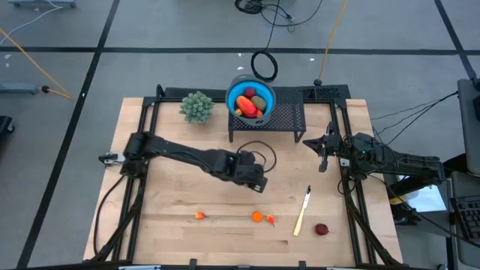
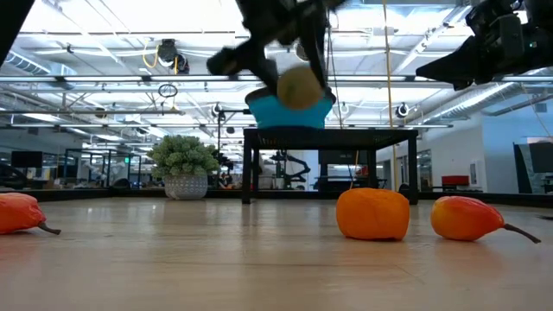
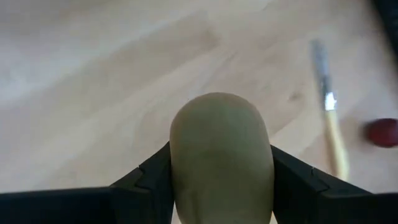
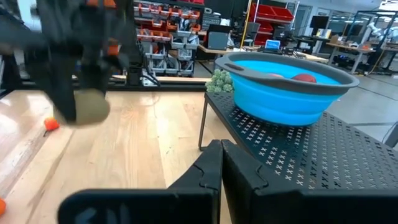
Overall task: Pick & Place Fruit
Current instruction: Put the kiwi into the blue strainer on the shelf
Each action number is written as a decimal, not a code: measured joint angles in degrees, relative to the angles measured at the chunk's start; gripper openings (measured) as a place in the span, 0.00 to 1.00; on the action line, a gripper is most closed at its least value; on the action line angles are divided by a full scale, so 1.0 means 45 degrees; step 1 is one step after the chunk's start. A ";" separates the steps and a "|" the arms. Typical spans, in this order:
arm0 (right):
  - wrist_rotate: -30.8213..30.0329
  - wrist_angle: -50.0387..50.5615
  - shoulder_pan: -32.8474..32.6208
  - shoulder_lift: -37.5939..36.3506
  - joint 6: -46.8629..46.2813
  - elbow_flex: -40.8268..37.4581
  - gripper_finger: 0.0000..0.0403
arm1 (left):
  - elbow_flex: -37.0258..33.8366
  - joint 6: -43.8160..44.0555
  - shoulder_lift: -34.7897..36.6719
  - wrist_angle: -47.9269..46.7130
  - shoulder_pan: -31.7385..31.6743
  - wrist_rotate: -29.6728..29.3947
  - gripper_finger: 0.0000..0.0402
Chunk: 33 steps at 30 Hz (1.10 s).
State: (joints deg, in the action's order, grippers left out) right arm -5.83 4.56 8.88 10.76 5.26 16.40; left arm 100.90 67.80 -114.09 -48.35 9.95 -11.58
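We see the left gripper (image 1: pixel 257 180) up in the air over the middle of the table (image 1: pixel 172 202), and it holds an olive-green fruit (image 3: pixel 222 155) tight between its two fingers (image 3: pixel 146 180). The right gripper (image 1: pixel 323 156) waits by the black rack (image 1: pixel 289 120) with its fingers pressed together, holding nothing. More fruit sits in the blue bowl (image 1: pixel 234 96) on the rack, and small orange fruits (image 1: pixel 257 217), a dark red one (image 1: pixel 322 229) and a knife (image 1: pixel 302 213) lie on the table's near side.

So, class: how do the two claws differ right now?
The left claw is clamped on an olive fruit and hangs over the middle of the table; the right claw is shut, empty, waiting at the right by the black rack. Both are dark and two-fingered.
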 joint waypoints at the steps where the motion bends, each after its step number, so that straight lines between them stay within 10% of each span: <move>1: 0.0004 0.0000 0.0000 0.0000 -0.0002 0.0000 0.00 | 0.0000 -0.0447 0.0244 0.0085 0.0005 -0.0202 0.48; 15: 0.0006 0.0024 0.0000 0.0000 0.0005 0.0000 0.00 | 0.0000 -0.8076 0.2650 0.5980 0.0049 -0.0813 0.50; 33: 0.0005 0.0087 0.0000 0.0000 0.0038 0.0000 0.00 | 0.0000 -1.3941 0.2677 1.4443 0.0078 0.7274 0.50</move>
State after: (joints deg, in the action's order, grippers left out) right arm -5.80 4.95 8.88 10.77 5.43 16.40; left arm 100.90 5.06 -102.04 16.65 10.31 21.15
